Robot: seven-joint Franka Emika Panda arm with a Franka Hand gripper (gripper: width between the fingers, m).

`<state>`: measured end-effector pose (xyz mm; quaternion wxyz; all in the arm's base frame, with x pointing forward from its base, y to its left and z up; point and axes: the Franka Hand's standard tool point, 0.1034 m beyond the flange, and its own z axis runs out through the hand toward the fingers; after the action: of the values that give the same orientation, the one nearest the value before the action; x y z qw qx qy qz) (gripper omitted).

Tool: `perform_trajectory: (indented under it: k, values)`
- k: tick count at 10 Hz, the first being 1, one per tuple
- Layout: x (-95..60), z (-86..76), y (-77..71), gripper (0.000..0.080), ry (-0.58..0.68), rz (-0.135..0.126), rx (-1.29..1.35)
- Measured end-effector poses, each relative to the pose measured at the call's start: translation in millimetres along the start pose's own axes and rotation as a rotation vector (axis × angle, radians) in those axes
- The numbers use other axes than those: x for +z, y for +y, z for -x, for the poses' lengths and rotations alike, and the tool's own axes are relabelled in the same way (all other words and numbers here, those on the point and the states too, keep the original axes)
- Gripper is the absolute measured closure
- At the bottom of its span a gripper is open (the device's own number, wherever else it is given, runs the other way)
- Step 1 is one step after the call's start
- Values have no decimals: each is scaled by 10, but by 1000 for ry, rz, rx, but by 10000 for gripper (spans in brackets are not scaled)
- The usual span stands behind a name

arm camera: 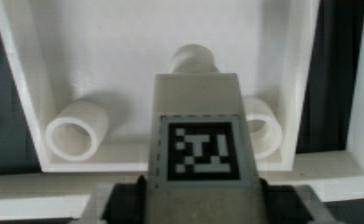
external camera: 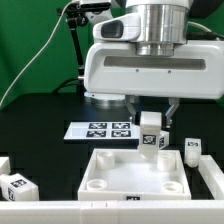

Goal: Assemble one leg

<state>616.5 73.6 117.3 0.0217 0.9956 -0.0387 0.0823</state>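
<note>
claw [external camera: 152, 118]: clamping the leg [external camera: 152, 135] by two opposite flanks, fingers [arm camera: 118, 203] showing dark at its sides in the wrist view.
leg: hanging upright, one tag facing the exterior camera, held over the inside of the panel [external camera: 135, 180], toward the exterior view's right; touching the panel or hovering above it, cannot tell.
panel: lying flat, raised rim running all round, a round socket [arm camera: 72, 137] standing out just beside the held leg in the wrist view.
second leg [external camera: 18, 187]: lying well apart, off the panel's edge on the exterior view's left.
third leg [external camera: 192, 150]: standing near the panel's far corner on the exterior view's right, close beside the held one.
marker board [external camera: 103, 129]: lying behind the panel, near the claw on the exterior view's left.
open room: black table [external camera: 45, 150] showing between the panel's rim and the second leg.
rail [external camera: 100, 213]: running white along the near side, just in front of the panel.
</note>
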Motion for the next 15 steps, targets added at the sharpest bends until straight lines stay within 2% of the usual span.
perform_trajectory:
  k: [2, 4, 5, 6, 7, 8, 11, 15]
  values:
    - [-28, -129, -88, 510, 32, -8, -20]
    - [-13, -118, -81, 510, 30, -7, -18]
    - [-27, -187, -112, 510, 108, -21, -19]
    - [-4, -171, -132, 510, 187, -36, -20]
    - [46, -95, -119, 510, 201, -42, -8]
    - [48, -92, -153, 510, 195, -44, -12]
    - [150, -114, -239, 510, 198, -43, -28]
    - [184, -205, -308, 510, 210, -44, -37]
